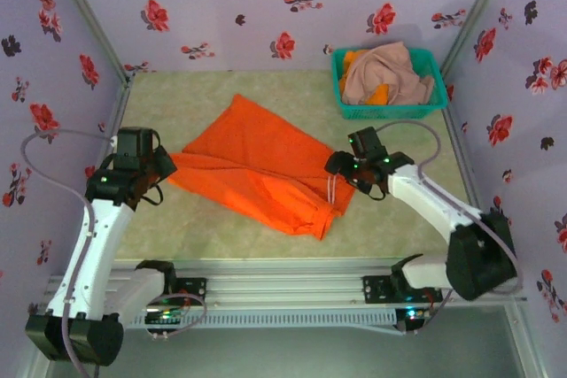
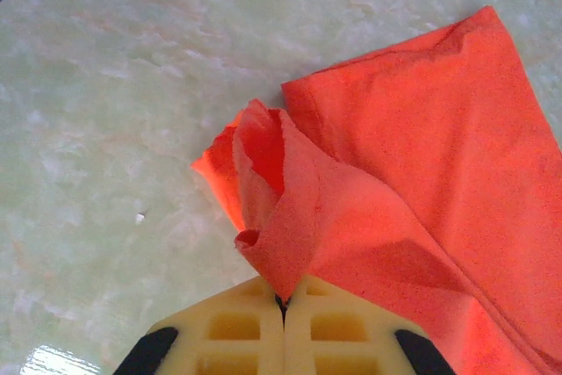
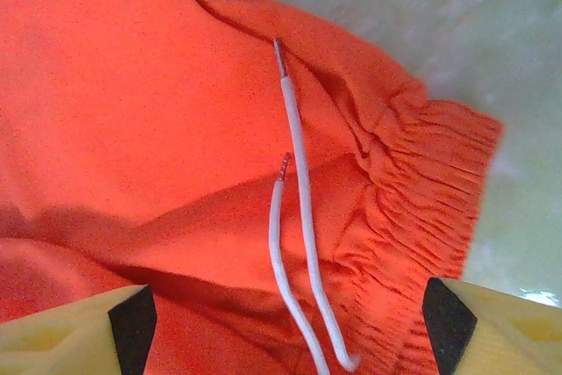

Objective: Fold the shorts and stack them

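Bright orange shorts (image 1: 257, 165) lie spread across the middle of the table. My left gripper (image 1: 168, 169) sits at their left corner. In the left wrist view it (image 2: 283, 294) is shut on a raised fold of the orange shorts (image 2: 413, 164). My right gripper (image 1: 338, 167) hovers over the gathered waistband (image 3: 421, 191) at the shorts' right end. Its fingers (image 3: 132, 331) stand wide apart and open, with the two white drawstrings (image 3: 299, 217) lying loose on the cloth between them. Pink-beige shorts (image 1: 394, 73) are heaped in the basket over a bit of orange cloth (image 1: 379, 93).
The teal mesh basket (image 1: 390, 112) stands in the far right corner. Flowered walls close the table (image 1: 177, 104) in on three sides. Pale green tabletop shows bare to the left (image 2: 105, 129) of the shorts and along the near edge.
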`<state>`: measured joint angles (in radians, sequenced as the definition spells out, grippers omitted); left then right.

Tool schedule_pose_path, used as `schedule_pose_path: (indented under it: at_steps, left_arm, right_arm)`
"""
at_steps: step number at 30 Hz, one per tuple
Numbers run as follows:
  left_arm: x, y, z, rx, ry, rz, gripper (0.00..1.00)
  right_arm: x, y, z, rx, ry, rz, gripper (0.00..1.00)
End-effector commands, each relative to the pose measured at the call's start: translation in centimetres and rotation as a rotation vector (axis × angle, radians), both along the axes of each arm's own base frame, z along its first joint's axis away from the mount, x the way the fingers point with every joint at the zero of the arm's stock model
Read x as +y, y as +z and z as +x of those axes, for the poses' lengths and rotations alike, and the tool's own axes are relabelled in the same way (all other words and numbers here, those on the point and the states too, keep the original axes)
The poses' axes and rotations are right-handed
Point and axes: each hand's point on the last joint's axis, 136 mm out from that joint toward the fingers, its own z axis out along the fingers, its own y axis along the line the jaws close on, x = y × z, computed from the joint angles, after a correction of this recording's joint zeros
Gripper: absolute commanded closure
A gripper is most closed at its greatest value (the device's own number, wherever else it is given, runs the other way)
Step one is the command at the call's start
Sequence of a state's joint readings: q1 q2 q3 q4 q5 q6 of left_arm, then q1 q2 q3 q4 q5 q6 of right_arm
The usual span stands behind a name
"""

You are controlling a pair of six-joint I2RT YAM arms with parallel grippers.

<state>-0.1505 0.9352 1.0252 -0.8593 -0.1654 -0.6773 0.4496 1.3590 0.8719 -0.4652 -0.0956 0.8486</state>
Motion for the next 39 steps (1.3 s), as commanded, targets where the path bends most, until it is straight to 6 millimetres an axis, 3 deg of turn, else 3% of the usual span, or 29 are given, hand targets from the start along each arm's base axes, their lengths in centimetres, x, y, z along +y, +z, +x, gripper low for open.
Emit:
schedule_pose_path:
  at_steps: [1,8,15,18,20,22,25,28,31,34,37,39]
  left_arm:
    - [0.5,-0.4,-0.7,0.006,0.025,0.004,1.00]
    - [1.2,0.1,-1.6,-0.009,0.050,0.027,1.00]
    - [3.3,0.4,-4.0,0.007,0.133,0.091,1.00]
    - [3.6,-0.2,-4.7,0.018,0.157,0.091,1.00]
    - [3.6,-0.7,-5.0,0.026,0.166,0.082,1.00]
    - [3.5,-1.3,-5.1,0.034,0.169,0.071,1.00]
    - [3.3,-2.0,-5.1,0.040,0.169,0.058,1.00]
    - [3.2,-2.5,-4.9,0.043,0.165,0.054,1.00]
    - [3.1,-2.7,-4.7,0.043,0.160,0.057,1.00]
    - [3.0,-2.8,-4.5,0.044,0.158,0.053,1.00]
    - [2.9,-2.9,-4.2,0.042,0.157,0.048,1.00]
    - [2.9,-2.8,-4.1,0.040,0.155,0.046,1.00]
  right_arm:
    - [2.3,-1.3,2.6,0.001,0.017,0.072,0.19]
    - [4.1,-5.5,6.3,0.072,0.083,-0.005,0.20]
    - [7.8,-7.7,12.5,0.096,0.178,-0.019,0.20]
    - [9.9,-7.4,15.3,0.062,0.223,-0.011,0.21]
    - [11.1,-5.7,16.7,-0.005,0.266,-0.022,0.21]
    - [12.0,-2.6,17.1,-0.105,0.321,-0.064,0.19]
    - [12.5,2.2,15.6,-0.256,0.399,-0.146,0.14]
    - [12.0,6.5,12.0,-0.409,0.515,-0.291,0.02]
    - [10.1,8.4,8.0,-0.515,0.655,-0.490,0.01]
    - [8.5,8.4,4.5,-0.571,0.845,-0.625,0.01]
    - [7.6,5.7,-2.0,-0.525,1.250,-0.690,0.02]
    - [6.7,4.0,-5.0,-0.480,1.401,-0.756,0.03]
